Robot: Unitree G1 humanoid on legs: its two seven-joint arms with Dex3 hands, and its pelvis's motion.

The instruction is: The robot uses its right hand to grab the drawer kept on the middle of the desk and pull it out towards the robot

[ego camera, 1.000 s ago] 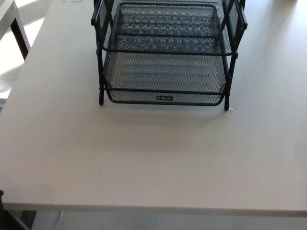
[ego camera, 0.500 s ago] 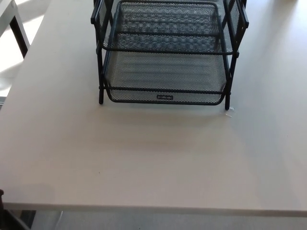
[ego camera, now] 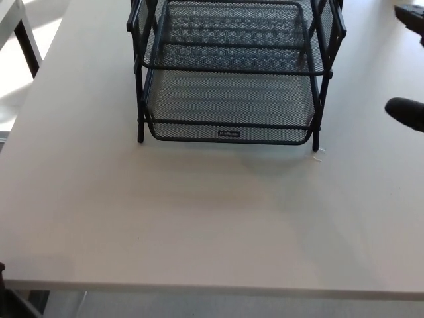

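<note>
Bare desk [ego camera: 199, 218] before the drawer [ego camera: 228, 109], right robot hand [ego camera: 407, 112] unobstructed beside it

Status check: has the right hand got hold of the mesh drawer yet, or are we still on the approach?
Still on the approach. Nothing is done: the bottom drawer sits pushed in within the black rack, untouched. In hand: the right hand shows only as black fingertips at the right edge, clear of the rack. Left: reach the drawer's front rim, grip it, pull it toward the robot.

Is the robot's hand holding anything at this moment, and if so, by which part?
Nothing is held. The right hand shows only at the right edge, apart from the mesh drawer, with nothing in it. The left hand is partly in view at the bottom-left corner.
</note>
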